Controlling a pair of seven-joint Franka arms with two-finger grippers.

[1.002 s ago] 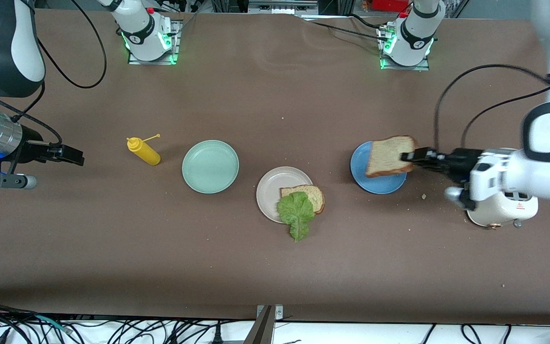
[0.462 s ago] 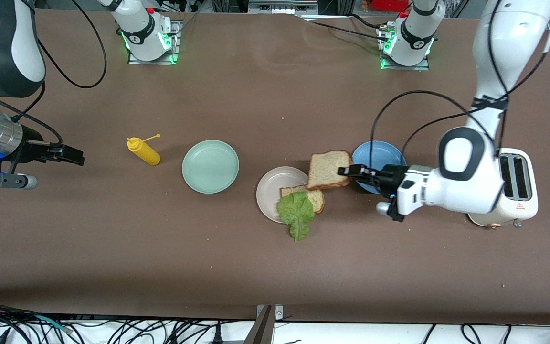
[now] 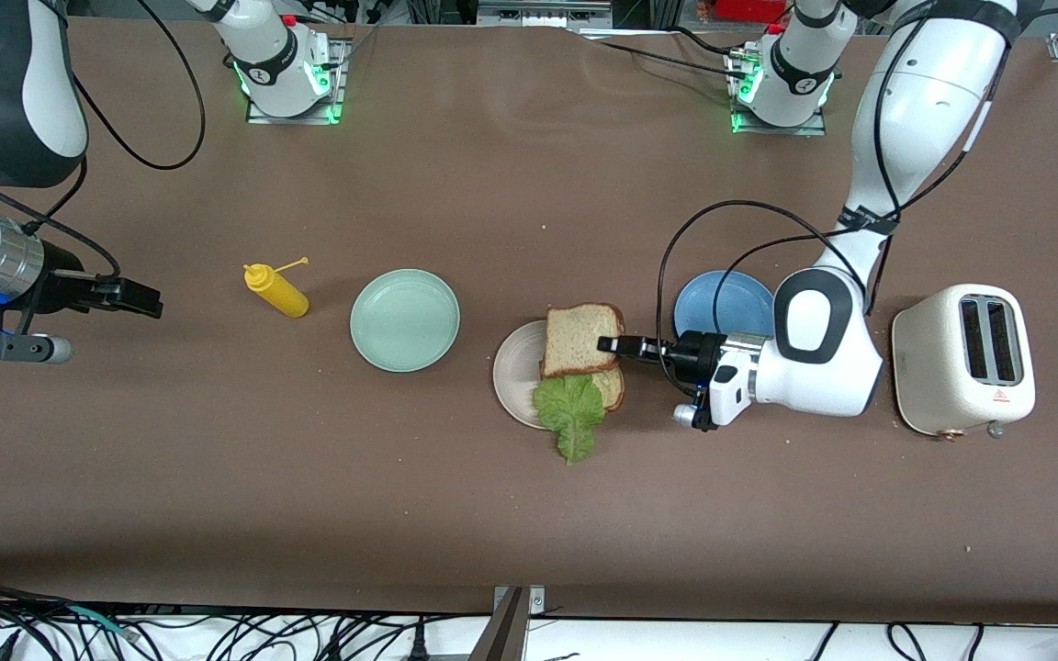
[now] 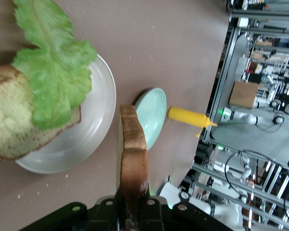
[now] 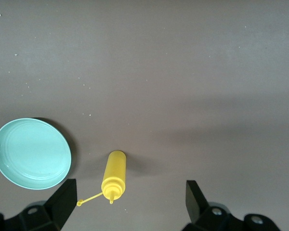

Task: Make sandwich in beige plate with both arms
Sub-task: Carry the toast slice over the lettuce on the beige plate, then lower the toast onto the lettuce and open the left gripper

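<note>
Over the round pinkish-beige plate (image 3: 512, 372), our left gripper (image 3: 604, 346) clamps a square brown bread slice (image 3: 582, 339); our right gripper (image 3: 151, 301) waits, fingers apart.

My left gripper (image 3: 604, 345) holds a bread slice (image 3: 581, 339) over the beige plate (image 3: 515, 367), where another slice (image 3: 610, 386) and lettuce (image 3: 569, 410) lie, between two other plates (image 3: 404, 319) (image 3: 722, 301).

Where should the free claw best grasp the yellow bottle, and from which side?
Probably at the middle of the yellow bottle, coming from above. It stands upright, so its round body offers two sides to the open right claw, clear of its thin nozzle.
</note>
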